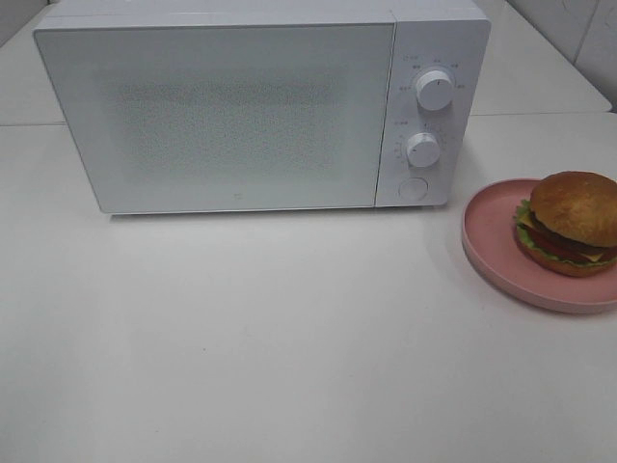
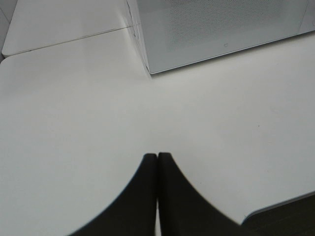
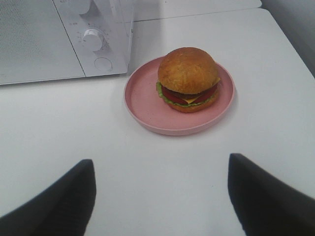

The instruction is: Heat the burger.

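On the white counter (image 1: 289, 338), toward its right side, the burger (image 1: 571, 224) sits on a pink plate (image 1: 487, 241), just beside the control-panel end of a white microwave (image 1: 222, 111) whose door is closed. Facing the burger from nearby, the right gripper (image 3: 160, 196) hovers over bare counter with its jaws spread wide and nothing between them. Near the microwave's opposite front corner, the left gripper (image 2: 157, 162) has its jaws pressed together, holding nothing.
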Controlling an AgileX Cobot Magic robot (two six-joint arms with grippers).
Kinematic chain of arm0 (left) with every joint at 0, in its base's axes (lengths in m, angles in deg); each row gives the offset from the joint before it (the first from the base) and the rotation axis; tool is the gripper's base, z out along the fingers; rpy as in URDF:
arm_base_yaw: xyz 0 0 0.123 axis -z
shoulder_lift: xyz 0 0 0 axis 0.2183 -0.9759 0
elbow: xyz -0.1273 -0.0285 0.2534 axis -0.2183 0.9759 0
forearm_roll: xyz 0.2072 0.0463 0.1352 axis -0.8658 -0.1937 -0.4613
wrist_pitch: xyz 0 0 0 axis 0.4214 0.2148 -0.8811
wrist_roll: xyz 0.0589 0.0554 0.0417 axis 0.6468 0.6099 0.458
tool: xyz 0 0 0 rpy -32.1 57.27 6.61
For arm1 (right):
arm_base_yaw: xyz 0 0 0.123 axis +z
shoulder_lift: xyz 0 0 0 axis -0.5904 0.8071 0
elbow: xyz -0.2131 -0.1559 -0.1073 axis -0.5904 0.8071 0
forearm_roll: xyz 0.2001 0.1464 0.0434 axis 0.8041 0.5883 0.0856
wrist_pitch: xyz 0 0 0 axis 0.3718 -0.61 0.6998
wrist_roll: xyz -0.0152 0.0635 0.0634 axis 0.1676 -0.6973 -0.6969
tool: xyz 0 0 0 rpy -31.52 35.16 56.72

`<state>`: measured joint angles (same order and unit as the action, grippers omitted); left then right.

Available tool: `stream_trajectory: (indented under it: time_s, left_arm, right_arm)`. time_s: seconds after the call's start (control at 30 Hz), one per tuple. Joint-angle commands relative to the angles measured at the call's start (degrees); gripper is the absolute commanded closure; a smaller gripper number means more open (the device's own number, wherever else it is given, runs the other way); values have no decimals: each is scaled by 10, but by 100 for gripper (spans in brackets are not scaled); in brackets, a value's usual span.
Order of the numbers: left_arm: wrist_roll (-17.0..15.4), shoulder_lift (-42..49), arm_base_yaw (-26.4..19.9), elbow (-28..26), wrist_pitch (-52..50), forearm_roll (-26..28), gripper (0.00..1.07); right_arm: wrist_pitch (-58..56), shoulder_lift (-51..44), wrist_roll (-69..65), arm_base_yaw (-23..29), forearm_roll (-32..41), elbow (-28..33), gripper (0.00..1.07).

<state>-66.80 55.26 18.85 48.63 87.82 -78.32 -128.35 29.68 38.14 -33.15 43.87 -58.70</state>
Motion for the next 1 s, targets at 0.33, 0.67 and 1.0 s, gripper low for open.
stream_trajectory:
  time_s: [0.33,0.67,1.0]
  left_arm:
    - [1,11,-1,2,-9,4,106]
    - [1,11,-1,2,-9,4,106]
    - [1,14,-24,2,-9,1,106]
  right_arm:
    - [7,-15,-3,0,-4,1,37]
    - [7,-15,-3,0,-4,1,37]
    - [7,-15,-3,0,-4,1,37]
